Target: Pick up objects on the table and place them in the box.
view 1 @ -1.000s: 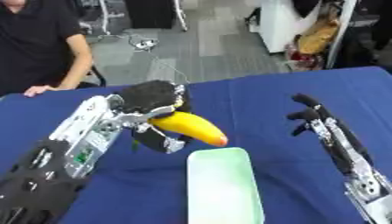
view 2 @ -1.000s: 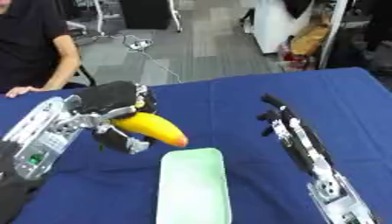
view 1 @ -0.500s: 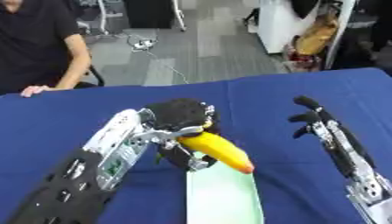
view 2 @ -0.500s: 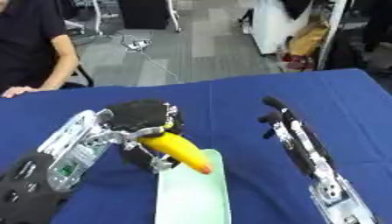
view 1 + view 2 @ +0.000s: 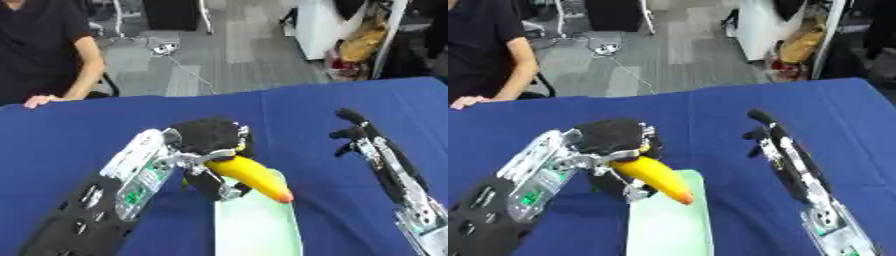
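In the left eye view, the left hand (image 5: pixel 208 142), fingers curled round a banana (image 5: pixel 249 177), has carried it from beside the box (image 5: pixel 258 232) to over the far end, ready to release. In the right eye view, the right hand (image 5: pixel 765 136) hangs open, idle, above the blue surface (image 5: pixel 710 120).

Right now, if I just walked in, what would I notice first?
The bright yellow banana with its orange tip, held in the robot's left hand right over the far end of the pale green box in the middle of the blue table. Next you'd spot the right hand, standing open and empty to the right of the box.
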Tool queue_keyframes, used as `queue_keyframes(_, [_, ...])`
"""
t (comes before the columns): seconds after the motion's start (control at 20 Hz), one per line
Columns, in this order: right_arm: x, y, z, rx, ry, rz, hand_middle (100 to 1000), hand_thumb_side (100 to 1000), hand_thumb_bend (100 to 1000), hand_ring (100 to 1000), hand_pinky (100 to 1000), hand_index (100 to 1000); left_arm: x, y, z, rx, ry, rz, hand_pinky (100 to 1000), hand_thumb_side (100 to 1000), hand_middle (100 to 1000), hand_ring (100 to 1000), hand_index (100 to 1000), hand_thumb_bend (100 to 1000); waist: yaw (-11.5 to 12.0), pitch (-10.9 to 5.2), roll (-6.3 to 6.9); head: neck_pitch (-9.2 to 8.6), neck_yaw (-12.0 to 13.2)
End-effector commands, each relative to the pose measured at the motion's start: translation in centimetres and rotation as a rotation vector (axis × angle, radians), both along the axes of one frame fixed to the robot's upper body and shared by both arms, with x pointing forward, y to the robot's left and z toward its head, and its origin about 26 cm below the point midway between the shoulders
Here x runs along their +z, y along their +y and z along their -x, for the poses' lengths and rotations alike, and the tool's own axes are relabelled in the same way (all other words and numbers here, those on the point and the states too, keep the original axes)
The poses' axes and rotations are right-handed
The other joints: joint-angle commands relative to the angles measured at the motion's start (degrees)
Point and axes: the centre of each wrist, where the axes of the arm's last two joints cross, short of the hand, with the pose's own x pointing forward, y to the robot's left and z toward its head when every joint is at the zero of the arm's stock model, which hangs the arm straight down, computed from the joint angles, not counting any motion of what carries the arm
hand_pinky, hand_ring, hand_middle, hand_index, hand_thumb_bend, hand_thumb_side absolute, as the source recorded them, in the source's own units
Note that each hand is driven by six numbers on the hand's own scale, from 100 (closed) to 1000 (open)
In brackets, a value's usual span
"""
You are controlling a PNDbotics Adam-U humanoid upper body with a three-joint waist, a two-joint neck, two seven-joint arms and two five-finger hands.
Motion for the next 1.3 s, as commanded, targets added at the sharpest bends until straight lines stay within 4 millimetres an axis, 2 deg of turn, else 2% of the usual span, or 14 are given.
queue_keyframes(0.05, [1.6, 0.3, 0.0, 0.012, -0.044, -0.008, 938, 1000, 117, 761, 567, 997, -0.4, -0.3, -0.2, -0.011, -0.003, -0.028, 100, 245, 100, 100, 159, 100, -0.37, -0.66, -0.45, -1.35, 1.06])
queue_keyframes(0.45, [2.3, 1.1, -0.1, 0.036, -0.064, -0.009, 937, 1000, 114, 759, 569, 997, -3.0, -0.5, -1.0, 0.008, 0.021, -0.061, 100, 244, 100, 100, 158, 100, -1.49, 0.44, -0.91, -2.45, 1.89])
queue_keyframes(1.1, [2.7, 1.7, -0.1, 0.055, -0.074, -0.004, 937, 1000, 112, 760, 571, 997, -4.1, -1.6, -1.5, -0.011, 0.026, -0.087, 100, 244, 100, 100, 164, 100, -2.27, 0.79, -0.92, -2.92, 2.42])
queue_keyframes(1.2, [2.8, 1.8, -0.1, 0.056, -0.074, -0.003, 937, 1000, 112, 760, 571, 997, -4.2, -1.6, -1.6, -0.017, 0.03, -0.083, 100, 246, 100, 100, 214, 100, -2.29, 0.8, -0.93, -2.96, 2.41])
queue_keyframes(1.25, [2.8, 1.8, -0.1, 0.056, -0.075, -0.004, 937, 1000, 112, 760, 572, 997, -4.3, -1.6, -1.6, -0.021, 0.032, -0.078, 100, 255, 109, 100, 273, 100, -2.29, 0.8, -0.93, -2.96, 2.4])
queue_keyframes(1.3, [2.8, 1.8, -0.1, 0.055, -0.075, -0.004, 937, 1000, 112, 760, 572, 997, -4.3, -1.6, -1.6, -0.026, 0.032, -0.075, 100, 261, 217, 100, 368, 100, -2.29, 0.79, -0.93, -2.95, 2.38])
